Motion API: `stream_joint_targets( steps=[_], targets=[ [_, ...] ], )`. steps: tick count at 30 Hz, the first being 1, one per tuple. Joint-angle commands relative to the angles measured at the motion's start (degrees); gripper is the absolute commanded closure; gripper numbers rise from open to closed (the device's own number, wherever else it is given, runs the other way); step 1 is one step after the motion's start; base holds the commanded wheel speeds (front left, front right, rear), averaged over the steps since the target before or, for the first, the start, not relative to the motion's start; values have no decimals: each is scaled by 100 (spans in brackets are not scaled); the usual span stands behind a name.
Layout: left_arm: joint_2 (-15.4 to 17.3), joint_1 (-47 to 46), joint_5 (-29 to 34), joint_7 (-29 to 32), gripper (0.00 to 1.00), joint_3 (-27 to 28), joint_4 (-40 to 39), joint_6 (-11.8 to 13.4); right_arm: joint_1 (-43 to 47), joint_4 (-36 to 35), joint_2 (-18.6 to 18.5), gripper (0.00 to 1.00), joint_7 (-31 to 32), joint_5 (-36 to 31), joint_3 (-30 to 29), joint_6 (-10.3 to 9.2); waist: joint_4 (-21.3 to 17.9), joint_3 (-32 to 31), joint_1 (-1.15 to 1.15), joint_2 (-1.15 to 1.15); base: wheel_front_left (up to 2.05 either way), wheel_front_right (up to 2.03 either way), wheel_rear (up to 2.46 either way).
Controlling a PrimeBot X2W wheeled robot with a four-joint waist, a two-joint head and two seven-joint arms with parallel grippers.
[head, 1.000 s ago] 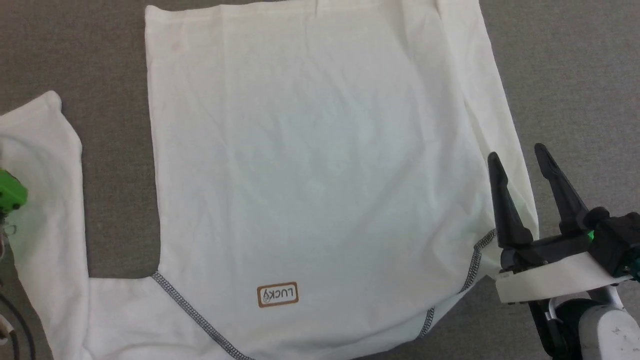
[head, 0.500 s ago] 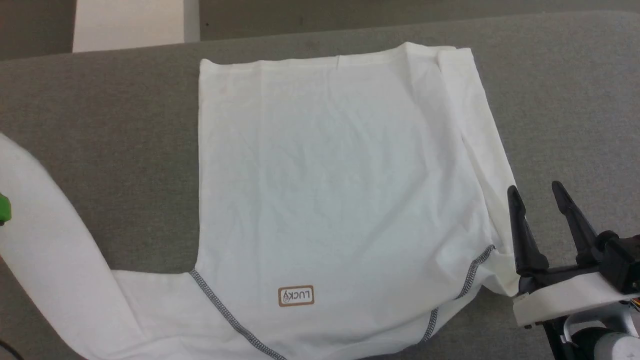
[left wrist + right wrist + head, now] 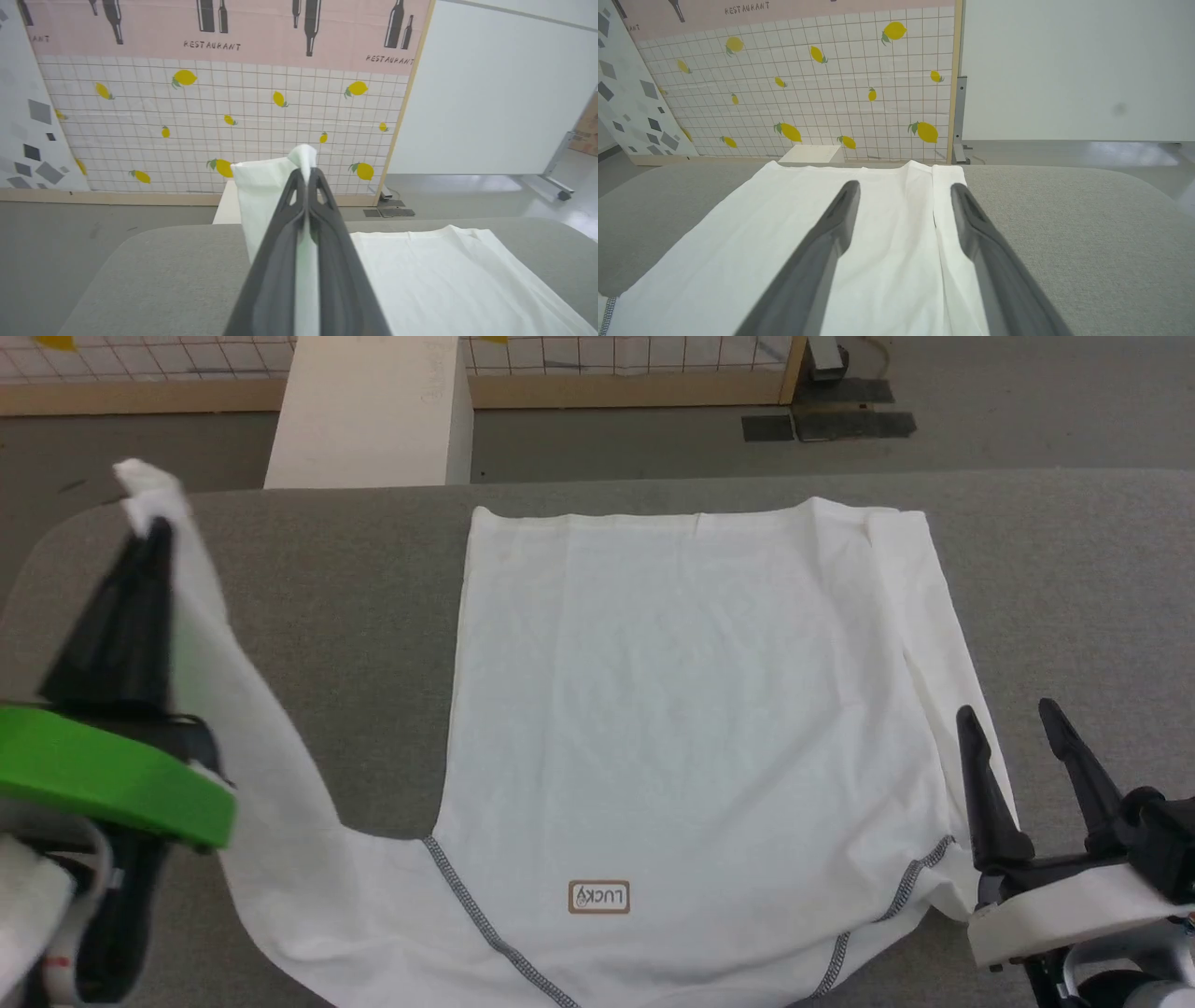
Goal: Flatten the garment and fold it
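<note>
Head view, looking down on a grey table (image 3: 355,616); spread flat across its middle, a white shirt (image 3: 691,709), hem toward the far edge, small brown label (image 3: 598,897) close to the near edge, dark zigzag stitching (image 3: 485,924) slanting away on either side of it; folded in along the body's right edge, the right sleeve (image 3: 934,644).

At the left, the left gripper (image 3: 157,532), jaws pressed together and clamped on the end of the left sleeve (image 3: 252,756); that end raised off the table, cuff (image 3: 145,485) poking out past the fingertips; from there, fabric hanging in a slope down to the shoulder, flat on the table beside the stitching. Left wrist view: both fingers (image 3: 280,242) tight together, a thin strip of white cloth pinched between them, a bunch of it standing up beyond the tips.

At the lower right, the right gripper (image 3: 1008,709), jaws wide apart, holding nothing; inner finger over the folded sleeve near the shoulder, outer finger over bare table. Right wrist view: fingers (image 3: 831,233) straddling the sleeve's fold line; well above the cloth, not touching it.

Beyond the far edge of the table, a white box (image 3: 373,411) on the floor; behind it, a tiled wall (image 3: 233,116) printed with lemons.
</note>
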Motion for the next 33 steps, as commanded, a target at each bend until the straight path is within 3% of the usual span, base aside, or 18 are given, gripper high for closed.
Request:
stream_joint_targets(
  steps=[1, 4, 8, 13, 17, 23, 33],
  targets=[
    [-129, -196, -4, 59, 100, -302, -136, -91, 86, -48, 10, 0, 9, 48, 7, -9, 14, -34, 0, 0, 0, 0, 0],
    [-436, -517, 85, 174, 100, -1119, -188, -302, 126, -85, 10, 0, 8, 58, -7, -9, -2, -10, 0, 0, 0, 0, 0],
    [-1286, -986, 150, 241, 100, -2415, 353, -608, 156, -135, 10, 0, 27, 55, -67, -9, -17, 51, 0, 0, 0, 0, 0],
    [-2481, -1452, 107, 17, 100, -3510, 1821, -990, 113, -190, 10, 0, 61, 38, -61, -9, -89, 160, 0, 0, 0, 0, 0],
    [-3014, -1731, 132, -270, 100, -3921, 3184, -1259, 14, -158, 10, 0, 83, 61, 13, -9, -235, 243, 0, 0, 0, 0, 0],
    [-3266, -2092, 253, -571, 100, -4525, 4594, -1518, -24, -56, 10, 0, 30, 136, 54, -9, -508, 354, 0, 0, 0, 0, 0],
    [-3311, -2465, -9, -683, 100, -5570, 5709, -1707, -115, 43, 10, 0, -46, 197, 111, -9, -846, 542, 0, 0, 0, 0, 0]
  ],
)
